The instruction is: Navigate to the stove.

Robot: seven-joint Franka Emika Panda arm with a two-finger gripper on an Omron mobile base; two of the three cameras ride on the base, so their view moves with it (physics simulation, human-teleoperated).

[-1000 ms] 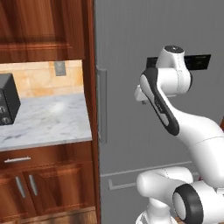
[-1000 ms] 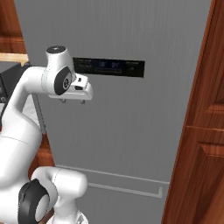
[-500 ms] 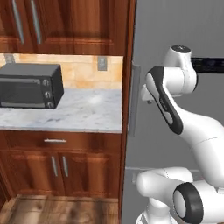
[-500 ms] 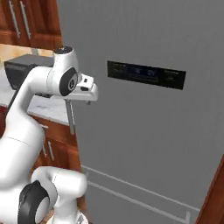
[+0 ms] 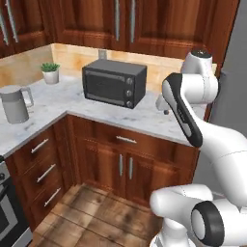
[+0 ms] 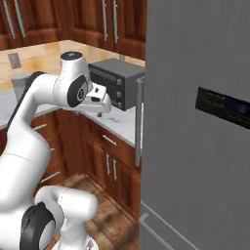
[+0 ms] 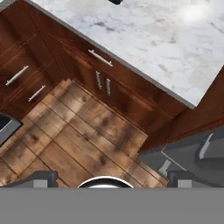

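Where stove (image 5: 8, 212) edges in, wood floor (image 5: 96, 217) open, counter (image 5: 144, 118) ahead

Even, soft rendered light, no harsh shadows

The marble counter (image 5: 72, 103) reads bright, with a white glare patch on it in the hand view (image 7: 192, 13); the wood cabinets (image 5: 120, 159) stay dark and warm, the floor (image 7: 83, 140) mottled. The fridge door (image 6: 195, 136) is flat grey, nearly shadeless. All frames look slightly soft and low in detail, with no edge distortion to be seen
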